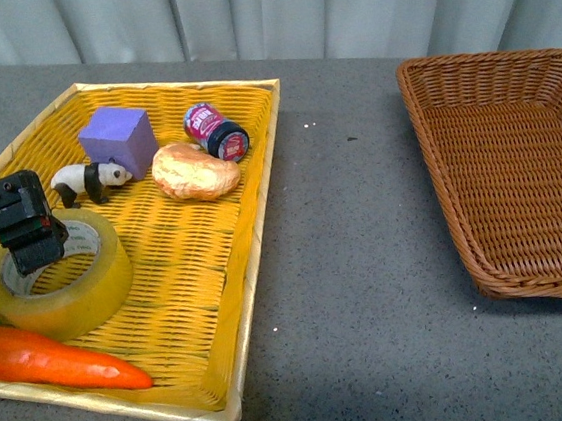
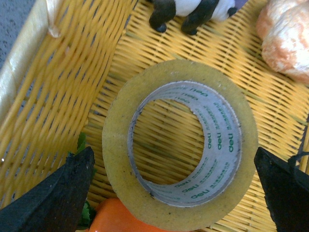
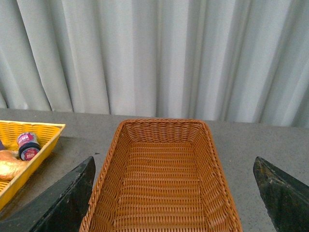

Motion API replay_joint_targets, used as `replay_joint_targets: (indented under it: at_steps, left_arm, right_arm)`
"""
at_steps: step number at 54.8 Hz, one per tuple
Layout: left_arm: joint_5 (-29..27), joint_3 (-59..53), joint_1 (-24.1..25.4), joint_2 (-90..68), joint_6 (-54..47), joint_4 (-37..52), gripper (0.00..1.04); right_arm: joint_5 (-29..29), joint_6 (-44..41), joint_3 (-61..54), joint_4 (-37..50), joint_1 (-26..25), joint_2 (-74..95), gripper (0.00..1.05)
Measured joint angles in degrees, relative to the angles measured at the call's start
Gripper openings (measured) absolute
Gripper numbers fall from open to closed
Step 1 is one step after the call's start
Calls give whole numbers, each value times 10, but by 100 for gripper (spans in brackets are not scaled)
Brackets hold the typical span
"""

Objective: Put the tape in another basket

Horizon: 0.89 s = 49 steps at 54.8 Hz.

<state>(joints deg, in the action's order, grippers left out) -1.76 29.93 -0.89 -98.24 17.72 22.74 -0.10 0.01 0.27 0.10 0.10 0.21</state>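
A yellow tray [image 1: 252, 239] holds a purple cube [image 1: 117, 135], panda [image 1: 92, 178], bread roll [image 1: 194, 171], jar [image 1: 216, 132] and carrot [image 1: 50, 360].

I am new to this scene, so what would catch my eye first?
The bright yellow tray at the left stands out. Over the tape in it, the left gripper hangs with fingers wide open. At the right, the brown basket looks empty.
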Motion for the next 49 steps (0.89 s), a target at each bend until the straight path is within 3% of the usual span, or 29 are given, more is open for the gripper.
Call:
replay_joint_targets:
  at_steps: [23,49]
  left_arm:
    - [3,36,49,-89,18,4,98]
    - [2,36,46,-91,3,6,25]
  right_arm:
    - [0,0,0,0,0,0,96]
    - [0,0,0,0,0,0,96]
